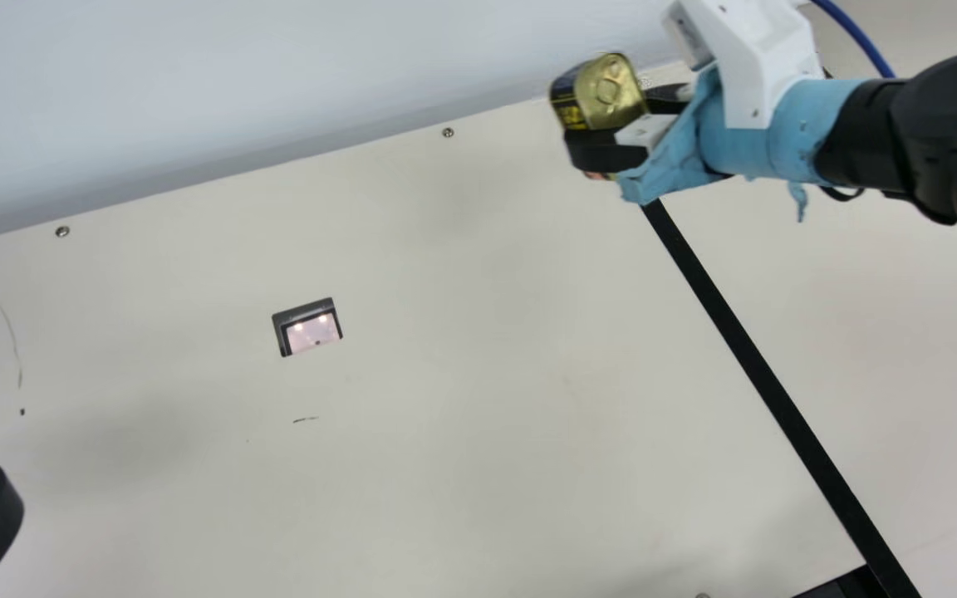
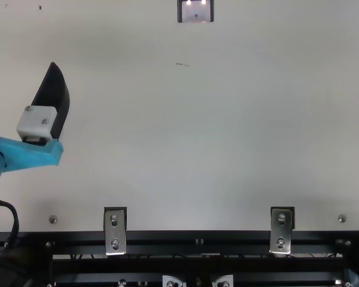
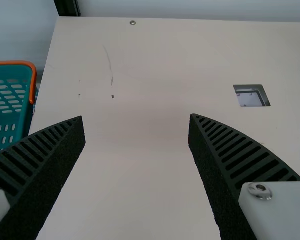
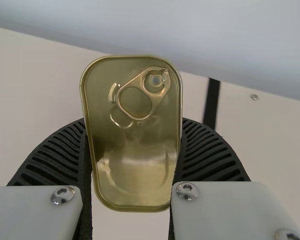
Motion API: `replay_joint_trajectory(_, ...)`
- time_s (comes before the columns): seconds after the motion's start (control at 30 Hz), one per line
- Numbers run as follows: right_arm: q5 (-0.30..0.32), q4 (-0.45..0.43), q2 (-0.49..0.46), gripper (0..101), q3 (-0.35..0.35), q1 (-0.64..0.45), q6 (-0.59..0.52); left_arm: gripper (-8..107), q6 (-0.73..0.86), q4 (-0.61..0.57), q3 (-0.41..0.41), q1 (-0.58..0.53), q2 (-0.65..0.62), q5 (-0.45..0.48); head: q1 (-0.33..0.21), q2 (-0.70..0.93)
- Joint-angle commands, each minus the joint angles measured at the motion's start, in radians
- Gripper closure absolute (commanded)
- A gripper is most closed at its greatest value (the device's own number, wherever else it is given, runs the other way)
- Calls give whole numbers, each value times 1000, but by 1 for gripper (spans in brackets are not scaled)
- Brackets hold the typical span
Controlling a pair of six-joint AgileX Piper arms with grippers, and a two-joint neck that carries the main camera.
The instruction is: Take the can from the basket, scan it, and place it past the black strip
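While right fingers (image 4: 207,152) grip the pull-tab can (image 4: 135,145), clear the black strip (image 1: 747,353) before lowering; left fingers (image 3: 55,160) gape

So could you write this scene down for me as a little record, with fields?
can: gold, with a pull ring, not yet set down
right arm's fingers: closed on the can's sides
left arm's fingers: apart, nothing between them
basket: teal, orange rim
window in table: dark-framed, probably the scanner
black strip: runs across the cream table
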Motion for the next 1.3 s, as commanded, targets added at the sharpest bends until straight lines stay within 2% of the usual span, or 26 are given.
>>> replay_joint_trajectory(0.0, 5, -73, 4, 101, -6, -37, 23, 9, 0, 0, 0, 0, 0, 0, -42, -18)
replay_joint_trajectory(0.33, 70, -314, 38, 101, -69, -136, 151, 9, 0, 0, 0, 0, 0, 0, -42, -18)
replay_joint_trajectory(0.73, 180, -566, 93, 101, -170, -154, 277, 9, 0, 0, 0, 0, 0, 0, -42, -18)
replay_joint_trajectory(0.97, 198, -651, 130, 101, -207, -149, 326, 9, 0, 0, 0, 0, 0, 0, -42, -18)
replay_joint_trajectory(1.27, 191, -697, 197, 101, -241, -142, 366, 9, 0, 0, 0, 0, 0, 0, -42, -18)
